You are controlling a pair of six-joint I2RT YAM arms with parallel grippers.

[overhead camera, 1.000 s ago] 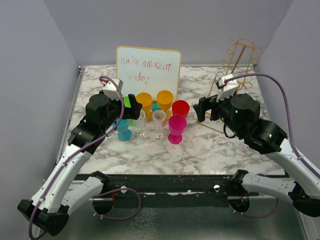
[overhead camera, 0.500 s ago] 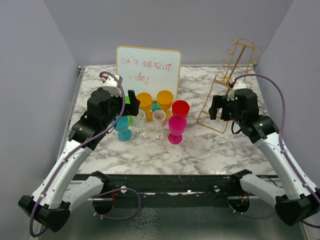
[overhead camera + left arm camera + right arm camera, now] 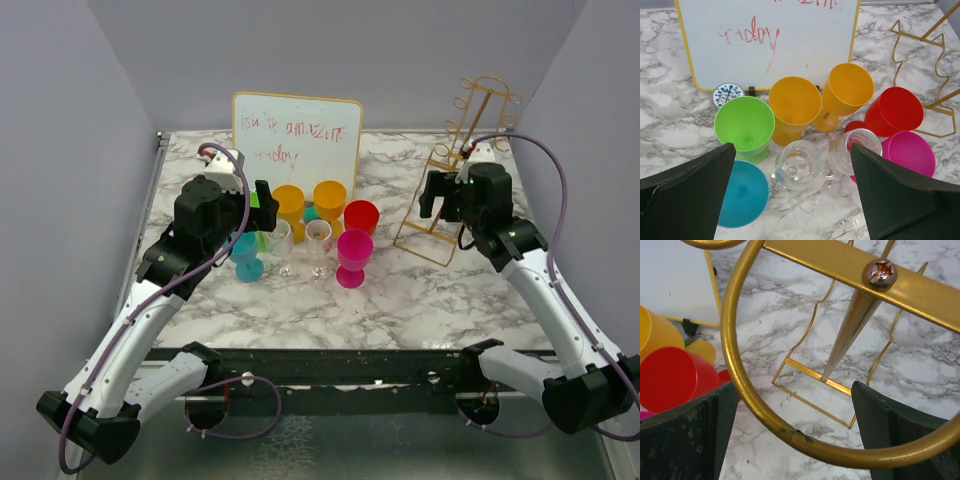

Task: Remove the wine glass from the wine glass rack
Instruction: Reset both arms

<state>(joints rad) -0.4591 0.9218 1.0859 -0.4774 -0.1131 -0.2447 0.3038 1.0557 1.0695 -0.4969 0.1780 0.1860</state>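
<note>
The left arm reaches forward from the lower left of the overhead view, elbow raised. The left hand (image 3: 262,203) hovers above the cluster of drinkware with its jaws spread wide and nothing between them. The right arm extends toward the upper right. The right hand (image 3: 432,196) is at the wine glass rack (image 3: 478,110), jaws also spread wide. In the right wrist view a gold loop of the rack passes between the fingers (image 3: 685,435); contact cannot be determined.

The rack stands at the upper right of the tabletop (image 3: 420,300), its base close to the red goblet. Two clear wine glasses (image 3: 797,167) stand upright at frame centre among coloured goblets (image 3: 795,102): green, teal, two orange, red and magenta. A yellow-framed whiteboard (image 3: 297,130) stands behind them. The tabletop is white marble with grey veins. Plain lilac-grey walls enclose it on three sides.
</note>
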